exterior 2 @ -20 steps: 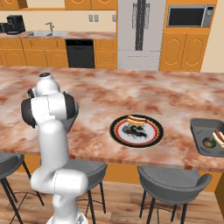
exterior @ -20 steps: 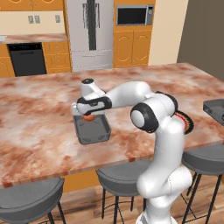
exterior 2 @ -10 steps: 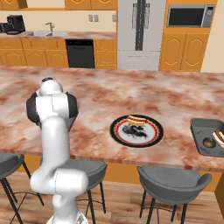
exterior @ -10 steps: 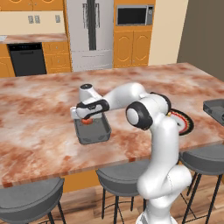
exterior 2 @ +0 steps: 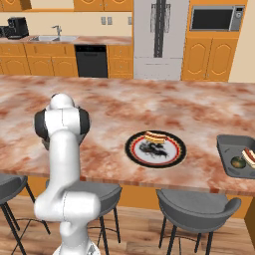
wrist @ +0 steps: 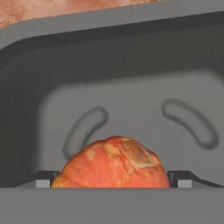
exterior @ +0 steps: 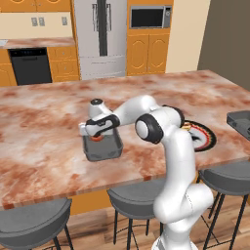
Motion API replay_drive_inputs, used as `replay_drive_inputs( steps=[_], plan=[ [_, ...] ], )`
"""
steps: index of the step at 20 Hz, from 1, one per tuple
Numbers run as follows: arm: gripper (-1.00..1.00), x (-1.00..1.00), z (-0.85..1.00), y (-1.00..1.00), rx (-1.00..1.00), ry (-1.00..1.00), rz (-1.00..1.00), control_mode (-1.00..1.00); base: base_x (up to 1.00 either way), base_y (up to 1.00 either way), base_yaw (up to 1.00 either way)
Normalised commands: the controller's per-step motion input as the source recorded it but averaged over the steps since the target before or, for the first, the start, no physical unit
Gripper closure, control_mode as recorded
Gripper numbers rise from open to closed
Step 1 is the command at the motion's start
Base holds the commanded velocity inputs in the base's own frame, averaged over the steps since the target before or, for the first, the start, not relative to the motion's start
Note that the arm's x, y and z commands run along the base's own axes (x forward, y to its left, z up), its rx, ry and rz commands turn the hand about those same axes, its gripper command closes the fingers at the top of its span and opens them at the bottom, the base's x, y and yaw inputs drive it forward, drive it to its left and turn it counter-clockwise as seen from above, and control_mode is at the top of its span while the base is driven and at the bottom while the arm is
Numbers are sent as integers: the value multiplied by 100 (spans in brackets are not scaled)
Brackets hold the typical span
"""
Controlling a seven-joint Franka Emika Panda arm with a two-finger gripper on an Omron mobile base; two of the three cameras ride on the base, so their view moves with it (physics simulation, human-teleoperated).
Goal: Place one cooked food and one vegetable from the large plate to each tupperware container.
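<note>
We see our gripper (exterior: pixel 97 137) spread wide just above the near tupperware container (exterior: pixel 103 149), an orange-red food piece (wrist: pixel 114 162) sitting between its fingertips (held or not, we cannot tell); the large plate (exterior: pixel 201 135) lies well off to its side.
</note>
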Motion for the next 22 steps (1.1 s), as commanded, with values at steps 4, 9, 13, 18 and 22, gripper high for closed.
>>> replay_drive_inputs(
  steps=[4,9,13,18,22],
  plan=[
    [100,21,-25,0,0,0,0,-100,0,0,0],
    [100,4,-11,0,0,0,0,-100,0,0,0],
    [-100,-11,-1,-16,0,0,0,-100,0,0,0],
    [-100,-51,0,-59,2,0,0,-100,0,0,0],
    [-100,-47,-1,-61,2,0,9,-100,0,0,0]
  ],
)
